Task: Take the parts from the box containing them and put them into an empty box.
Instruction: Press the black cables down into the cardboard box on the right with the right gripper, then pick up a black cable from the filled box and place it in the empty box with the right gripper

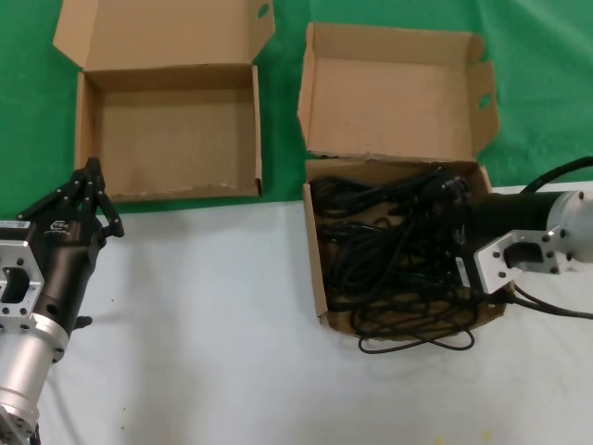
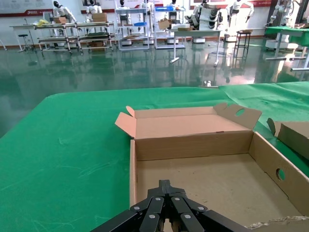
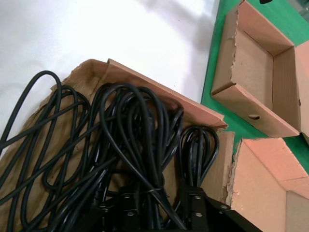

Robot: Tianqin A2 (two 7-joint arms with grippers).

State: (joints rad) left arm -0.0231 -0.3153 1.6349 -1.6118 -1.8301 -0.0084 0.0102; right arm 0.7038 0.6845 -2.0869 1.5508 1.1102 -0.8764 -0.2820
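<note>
Black forearms, silver bracket flanges, black linkage tool (image 1: 88,185); black cable on right arm.

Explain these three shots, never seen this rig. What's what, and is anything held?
It is a two-armed robot seen by three cameras: one on its head looking down, one on each wrist. On the table sit a wide shallow empty box and a squarish box packed with black power cords. The right gripper is down among the cords in that box; whether it grips one cannot be told. The left gripper hovers at the empty box's near edge, jaws together, holding nothing.
</note>
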